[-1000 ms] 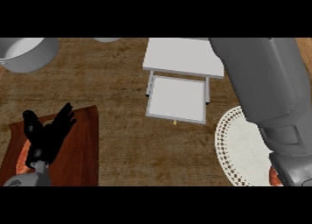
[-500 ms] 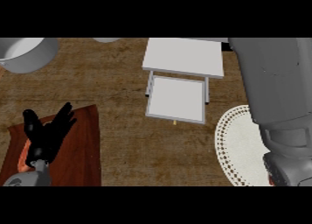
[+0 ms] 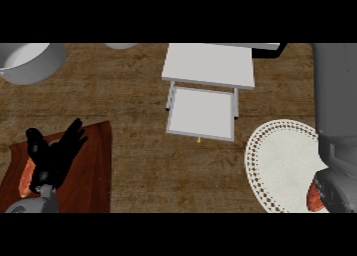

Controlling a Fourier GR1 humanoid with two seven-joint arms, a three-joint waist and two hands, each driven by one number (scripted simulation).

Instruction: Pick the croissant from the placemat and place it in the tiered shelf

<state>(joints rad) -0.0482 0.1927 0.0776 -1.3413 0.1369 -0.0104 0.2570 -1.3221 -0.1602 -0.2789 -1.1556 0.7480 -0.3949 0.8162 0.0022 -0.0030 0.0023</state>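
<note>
Brown counter (image 3: 137, 125) is covered along the right by the grey right forearm (image 3: 340, 100). A white tiered shelf (image 3: 207, 70) is set far centre. A lacy placemat (image 3: 277, 150) is laid near right. The left hand (image 3: 55, 155) is held open over a red board (image 3: 92, 170), near left. The croissant (image 3: 313, 197) is glimpsed at the placemat's near right edge, against the dark right hand (image 3: 343, 192). Whether it is gripped cannot be told. Carrying and shelving are judged still to be done.

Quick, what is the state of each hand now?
Left hand: open, fingers straight, holding nothing.
Right hand: cannot be told, nearly all hidden at the near right edge.
</note>
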